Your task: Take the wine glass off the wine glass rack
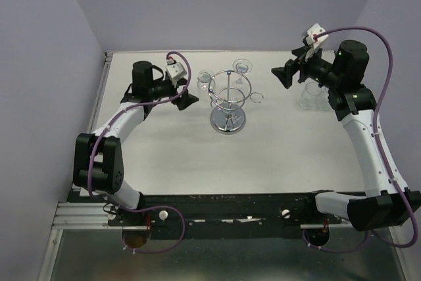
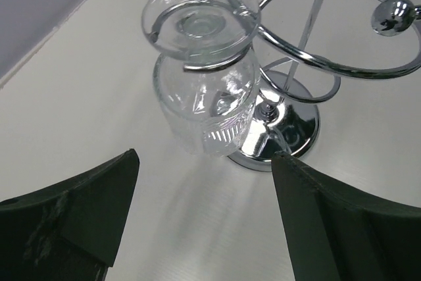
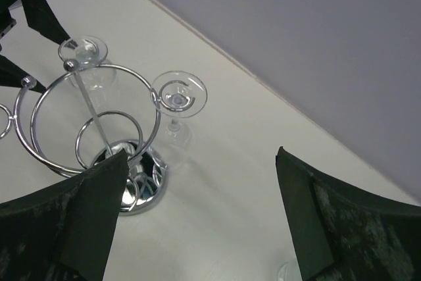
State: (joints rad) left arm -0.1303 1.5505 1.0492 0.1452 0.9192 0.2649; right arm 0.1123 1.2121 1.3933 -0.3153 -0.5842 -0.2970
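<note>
The chrome wine glass rack (image 1: 227, 99) stands mid-table on its round base. Two wine glasses hang upside down from its loops: one on the left (image 1: 204, 79), one at the back (image 1: 242, 66). My left gripper (image 1: 186, 101) is open just left of the left glass. In the left wrist view that glass (image 2: 205, 90) hangs ahead of my open gripper (image 2: 204, 162), apart from both fingers, with the rack base (image 2: 289, 129) behind it. My right gripper (image 1: 287, 74) is open and empty, right of the rack. The right wrist view shows the rack (image 3: 92, 123) and the back glass (image 3: 178, 97).
A clear glass (image 1: 309, 96) stands on the table under my right arm; its rim shows at the bottom of the right wrist view (image 3: 287, 273). An empty loop (image 1: 258, 98) juts from the rack's right side. Purple walls close in the table at the back and sides.
</note>
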